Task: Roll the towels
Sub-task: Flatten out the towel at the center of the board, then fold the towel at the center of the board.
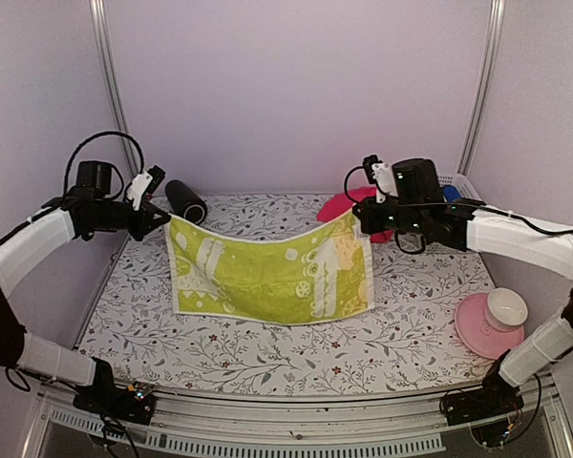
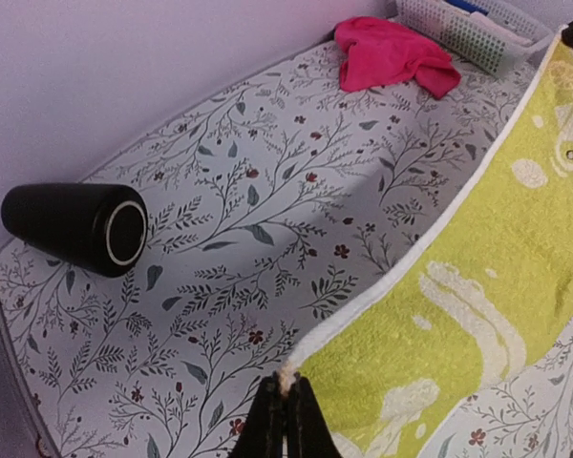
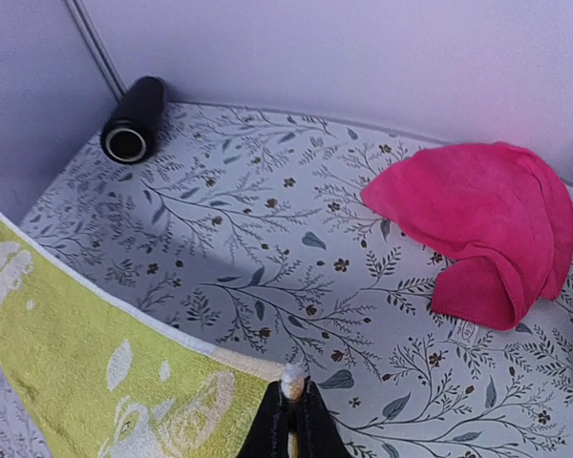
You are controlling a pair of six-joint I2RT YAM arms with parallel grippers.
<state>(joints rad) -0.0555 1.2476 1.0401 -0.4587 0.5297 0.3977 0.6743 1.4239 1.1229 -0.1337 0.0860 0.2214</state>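
Note:
A yellow-green towel (image 1: 267,272) with white patterns hangs stretched between my two grippers, its lower edge clear of the table. My left gripper (image 1: 164,218) is shut on the towel's upper left corner (image 2: 288,382). My right gripper (image 1: 363,218) is shut on its upper right corner (image 3: 292,380). The towel (image 2: 477,296) sags in the middle along its white top hem (image 3: 124,320). A hot pink towel (image 3: 482,224) lies crumpled on the table at the back right (image 1: 339,203), partly hidden behind my right gripper in the top view.
A black cylinder (image 1: 185,201) lies at the back left of the floral table cover (image 1: 267,353). A white basket (image 2: 468,29) stands at the back right. A pink plate (image 1: 482,329) with a white bowl (image 1: 507,306) sits near the right front.

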